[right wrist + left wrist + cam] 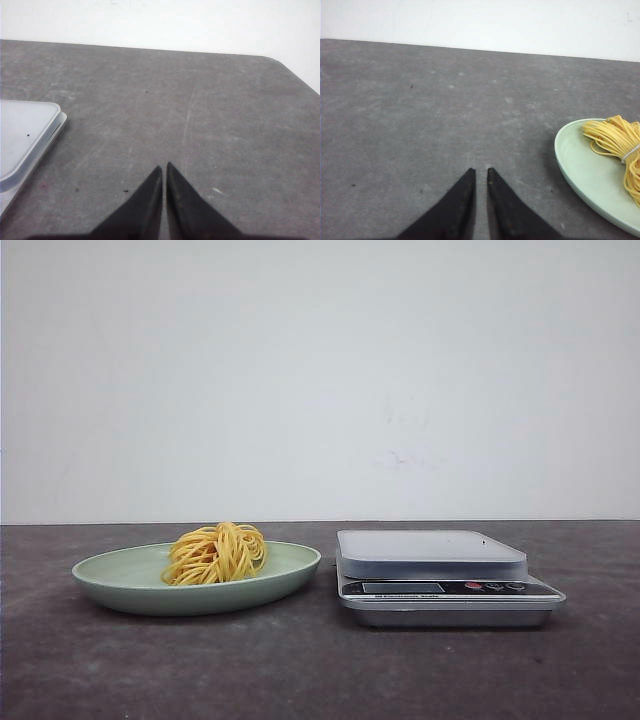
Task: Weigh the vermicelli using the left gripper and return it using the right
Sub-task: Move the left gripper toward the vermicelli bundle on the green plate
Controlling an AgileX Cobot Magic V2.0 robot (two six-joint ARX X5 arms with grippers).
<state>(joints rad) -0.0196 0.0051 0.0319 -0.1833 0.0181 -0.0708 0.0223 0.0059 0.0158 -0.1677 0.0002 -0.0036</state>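
Observation:
A yellow bundle of vermicelli (216, 552) lies in a pale green plate (120, 580) left of centre on the dark table. A silver kitchen scale (440, 575) with a bare white platform stands right of the plate. Neither gripper shows in the front view. In the left wrist view my left gripper (480, 171) is shut and empty over bare table, with the plate (580, 165) and the vermicelli (617, 142) off to one side. In the right wrist view my right gripper (164, 167) is shut and empty over bare table, with the scale's platform (22, 135) off to the side.
A white wall rises behind the table's far edge. The right wrist view shows the table's rounded far corner (285, 62).

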